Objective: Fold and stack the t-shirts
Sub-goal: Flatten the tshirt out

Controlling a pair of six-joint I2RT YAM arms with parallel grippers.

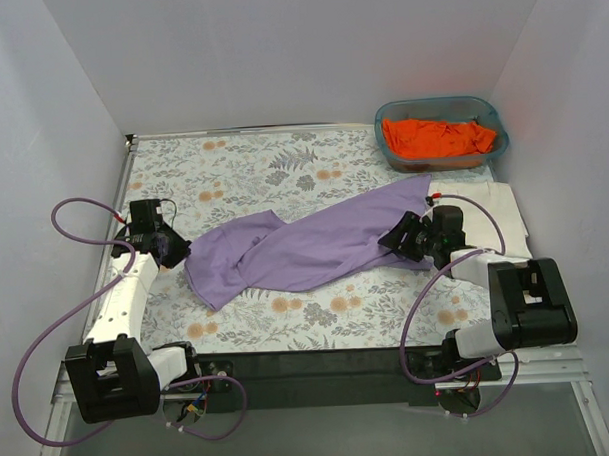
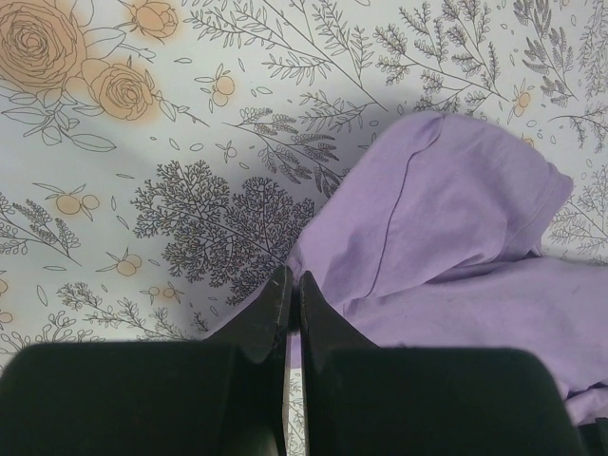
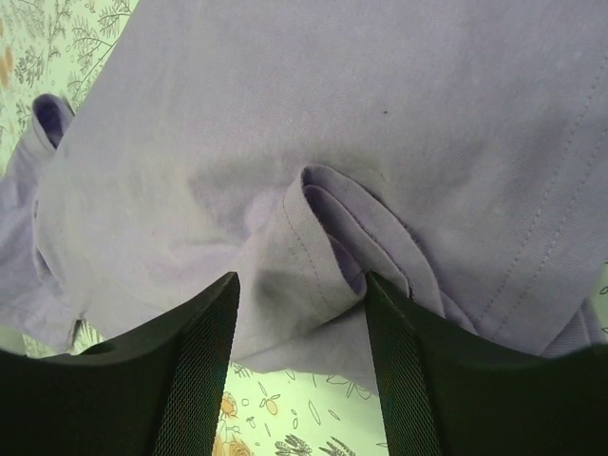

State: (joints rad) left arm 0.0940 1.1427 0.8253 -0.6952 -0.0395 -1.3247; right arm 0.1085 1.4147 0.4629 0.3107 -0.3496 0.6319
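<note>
The lavender t-shirt (image 1: 305, 248) lies crumpled in a long diagonal band across the floral tablecloth. My left gripper (image 1: 171, 251) is at its left end, and in the left wrist view the gripper (image 2: 293, 277) is shut on the edge of the lavender cloth (image 2: 456, 209). My right gripper (image 1: 397, 235) is at the shirt's right part. In the right wrist view it (image 3: 302, 280) is open, with a folded hem of the shirt (image 3: 285, 114) between its fingers. The orange t-shirt (image 1: 441, 136) lies in the basket. The cream-white folded t-shirt (image 1: 504, 213) lies at the right, partly under the right arm.
The teal basket (image 1: 435, 103) stands at the back right corner. The floral tablecloth (image 1: 242, 170) covers the table, with white walls on three sides. Purple cables loop from both arms near the front edge.
</note>
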